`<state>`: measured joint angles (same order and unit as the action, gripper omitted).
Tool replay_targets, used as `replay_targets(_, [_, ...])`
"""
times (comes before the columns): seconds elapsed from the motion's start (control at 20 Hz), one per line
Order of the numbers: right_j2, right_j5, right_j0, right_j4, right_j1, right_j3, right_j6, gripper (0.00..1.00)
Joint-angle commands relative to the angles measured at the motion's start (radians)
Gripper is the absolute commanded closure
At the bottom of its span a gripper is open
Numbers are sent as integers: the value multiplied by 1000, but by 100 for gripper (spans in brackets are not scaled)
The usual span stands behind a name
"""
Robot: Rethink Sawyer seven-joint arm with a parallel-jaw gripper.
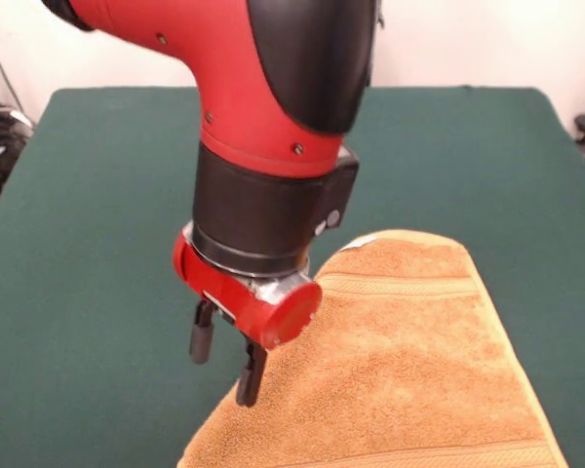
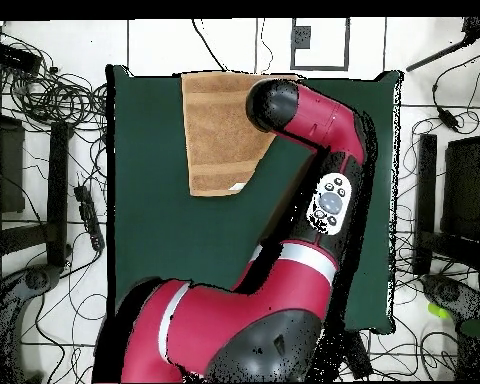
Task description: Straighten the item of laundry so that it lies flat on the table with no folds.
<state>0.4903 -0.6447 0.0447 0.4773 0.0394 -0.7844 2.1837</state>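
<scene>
The orange-tan terry hand towel (image 1: 400,361) is lying on the dark green cloth-covered worktop (image 1: 97,244), apparently still folded on a slant, wide at one end and narrow at the other, so unfolding is left. The claw (image 1: 226,363) is hovering at the towel's edge, fingers apart and gripping nothing.

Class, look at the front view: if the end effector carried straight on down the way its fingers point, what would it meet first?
Most likely the left edge of the towel, since the end effector hangs open right at it. Depth is unclear, so it might just miss and reach the table.
</scene>
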Motion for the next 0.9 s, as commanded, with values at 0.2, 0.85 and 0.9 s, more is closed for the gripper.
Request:
replay_targets(0.2, [-25,13,-33,7,-152,61,251,0])
replay_targets(0.85, [-170,214,-10,-37,3,-226,111,0])
replay_targets(0.9, [-177,222,-8,-40,13,-242,101,0])
